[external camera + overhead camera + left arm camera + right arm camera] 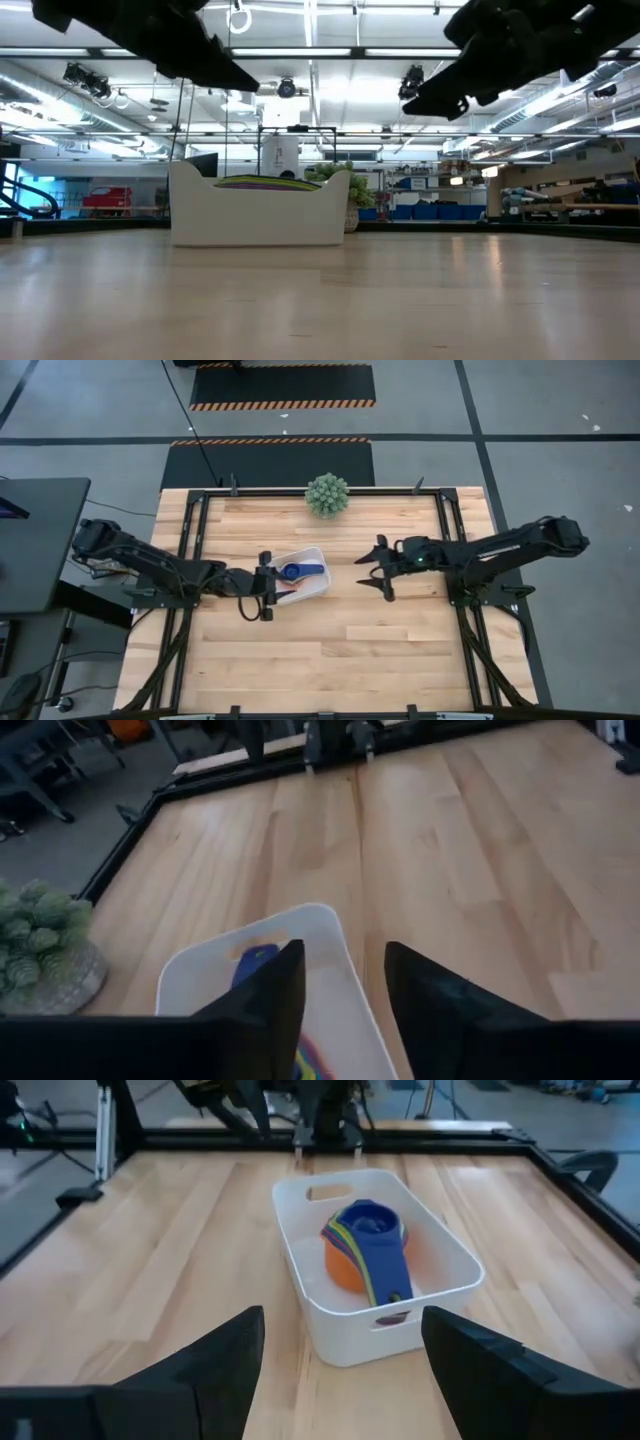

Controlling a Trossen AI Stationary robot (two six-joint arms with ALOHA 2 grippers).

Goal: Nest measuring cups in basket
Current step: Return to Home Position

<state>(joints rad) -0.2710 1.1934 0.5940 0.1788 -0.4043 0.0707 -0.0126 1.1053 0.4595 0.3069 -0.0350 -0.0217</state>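
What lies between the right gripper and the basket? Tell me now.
Nothing but bare table: in the high view the right gripper, open, sits apart from the basket, with only wood between. The right wrist view shows the same.

Table: pale wood planks, smooth, low sheen, grain and board seams visible. Basket: white plastic, smooth, slightly glossy, thin-walled. Cups: coloured plastic, smooth, faint shine on the blue top 1. Frame round the table: black metal, matt. Plant: green, spiky, rough-looking. 2 arms: dark casing, matt. Floor: grey, smooth, matt. Mat: black, matt.
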